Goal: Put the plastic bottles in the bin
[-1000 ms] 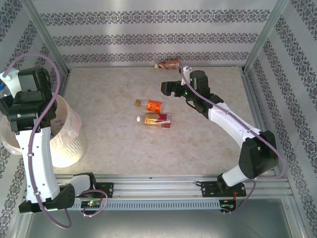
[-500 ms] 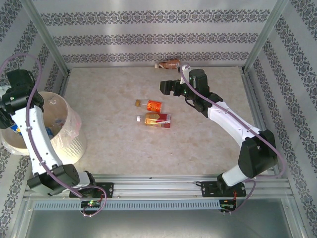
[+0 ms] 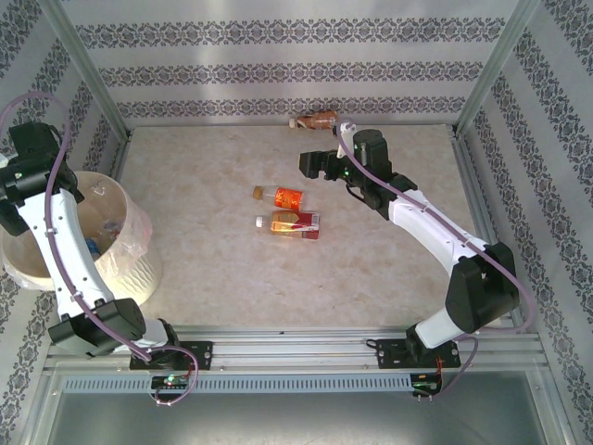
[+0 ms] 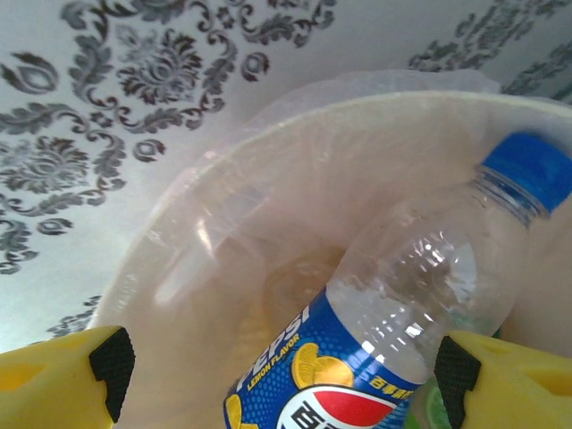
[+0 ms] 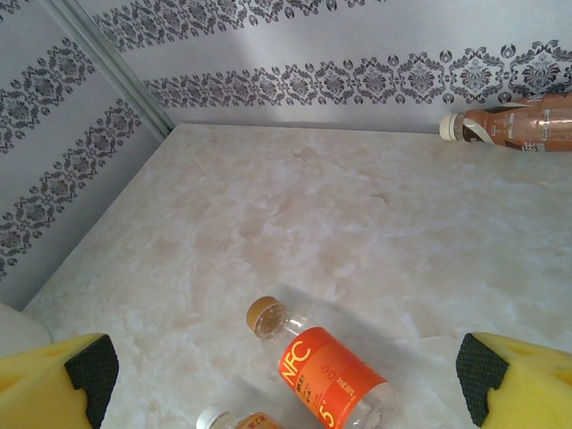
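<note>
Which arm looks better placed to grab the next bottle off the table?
Right: the right gripper, open, hangs beside the orange-labelled bottle, while the left gripper is over the bin.

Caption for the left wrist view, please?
Open left tool with a blue-capped bottle between its tips, over the cream bin.

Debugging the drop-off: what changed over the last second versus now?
The left arm moved lower over the bin. The left pincer opened, letting go of the blue-capped bottle, which is now loose between the spread fingers above the bin. Unchanged: the right pincer is open over the table, and the orange-label bottle, red-label bottle and brown bottle lie where they were.
</note>
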`<action>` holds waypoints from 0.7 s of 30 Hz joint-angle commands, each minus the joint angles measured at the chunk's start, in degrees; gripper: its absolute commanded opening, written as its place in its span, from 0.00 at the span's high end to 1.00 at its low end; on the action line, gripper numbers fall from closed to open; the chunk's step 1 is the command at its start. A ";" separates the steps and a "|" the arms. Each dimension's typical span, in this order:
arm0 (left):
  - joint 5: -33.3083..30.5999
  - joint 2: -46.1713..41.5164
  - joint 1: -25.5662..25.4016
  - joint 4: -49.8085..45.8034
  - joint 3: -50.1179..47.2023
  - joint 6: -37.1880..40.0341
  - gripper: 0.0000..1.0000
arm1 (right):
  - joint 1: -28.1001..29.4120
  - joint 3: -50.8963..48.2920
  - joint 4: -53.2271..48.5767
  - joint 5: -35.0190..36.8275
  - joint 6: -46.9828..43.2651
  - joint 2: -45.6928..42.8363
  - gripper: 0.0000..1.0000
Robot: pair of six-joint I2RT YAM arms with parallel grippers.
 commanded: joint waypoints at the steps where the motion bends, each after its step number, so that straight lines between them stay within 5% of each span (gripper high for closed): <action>1: 5.05 -1.70 -0.38 1.04 0.51 -1.15 0.09 | 0.93 1.26 0.08 0.31 -0.55 0.54 0.02; 12: 14.55 -4.75 -2.78 5.91 -0.48 -2.68 0.03 | 1.11 0.82 -0.04 0.93 -0.87 0.70 0.02; 21: 18.96 -7.13 -10.30 9.15 0.75 -6.00 0.00 | 1.19 -0.05 -1.45 1.45 -2.50 0.52 0.02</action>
